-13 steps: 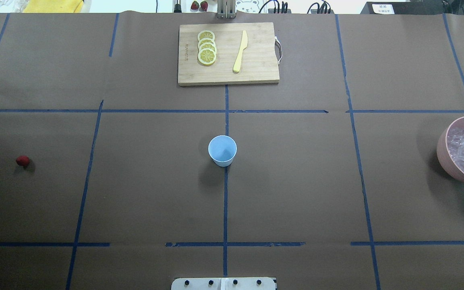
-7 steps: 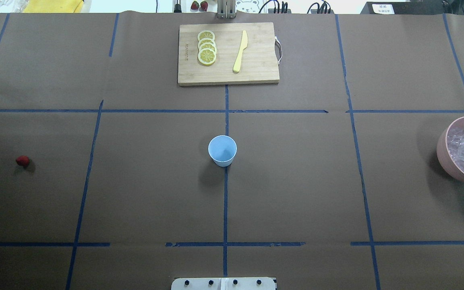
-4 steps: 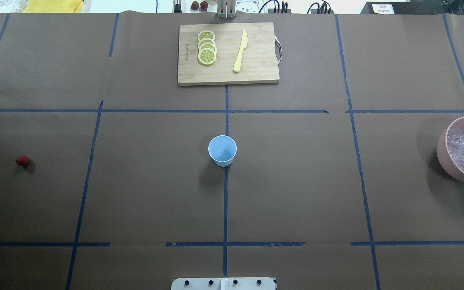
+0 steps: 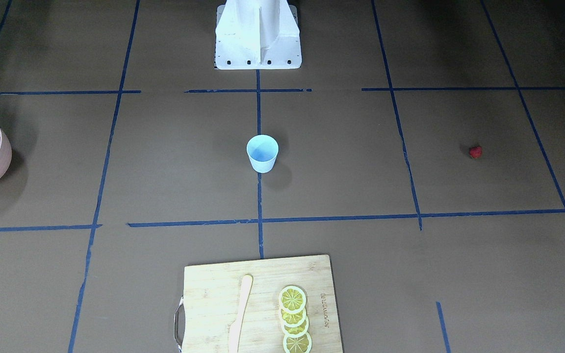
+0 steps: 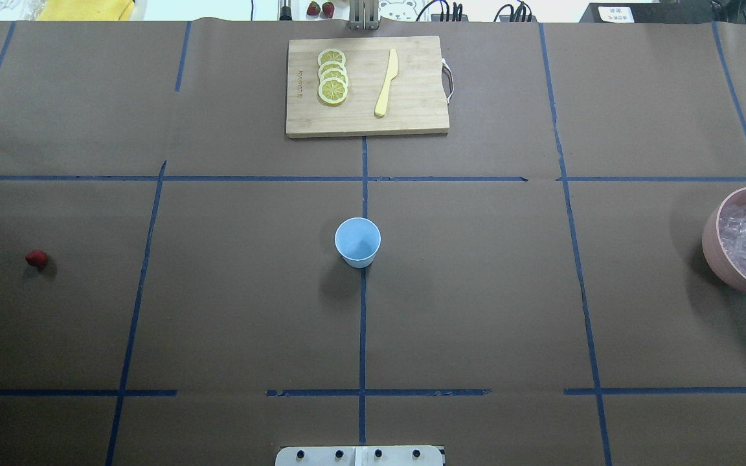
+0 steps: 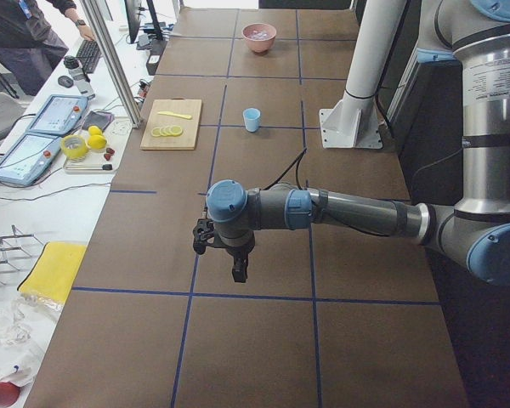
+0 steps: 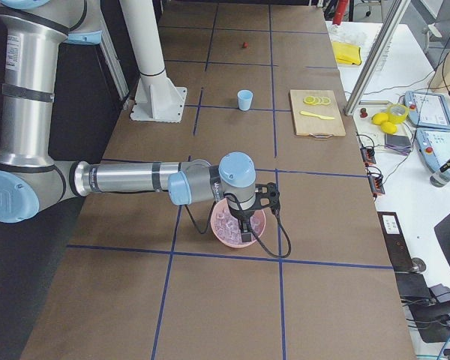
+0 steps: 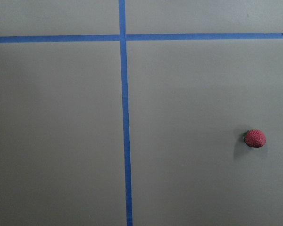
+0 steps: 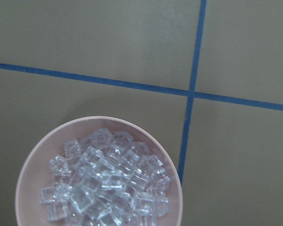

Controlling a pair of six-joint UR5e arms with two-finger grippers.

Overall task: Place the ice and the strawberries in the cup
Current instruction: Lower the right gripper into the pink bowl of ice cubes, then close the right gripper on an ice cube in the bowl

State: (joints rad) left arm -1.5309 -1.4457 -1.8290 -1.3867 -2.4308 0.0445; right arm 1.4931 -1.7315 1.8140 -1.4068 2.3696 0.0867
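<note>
Nothing done yet. The pale blue cup [image 5: 357, 241] stands upright mid-counter and looks empty in both the overhead and front views, with no ice and no berry inside. It is well apart from both claws, roughly between them.

The left claw [image 6: 238, 270] hangs above the brown counter [image 5: 230, 310], fingers pointing down. It shows only in the side view, so I cannot tell whether it is spread or closed. Nothing visibly held. The strawberry [image 8: 254, 138] lies on the counter below this claw, off to one side of the wrist view and not straight under it. One berry only.

The right claw [image 7: 244, 231] hangs over the pink bowl [image 5: 711, 255]. Again side view only, so its state cannot be told. The ice cubes [image 9: 106, 188] are piled in the bowl below the claw. The bowl sits low and off-centre in the wrist view.

The wooden cutting board [image 5: 366, 87] with lemon slices [image 5: 333, 76] and a yellow knife [image 5: 386, 83] lies far from both claws, beyond the cup.

Left to do, by my reading: line up each claw, descend, grab the berry and some ice, carry both to the cup, drop them in. Both arms look staged for the approach.
</note>
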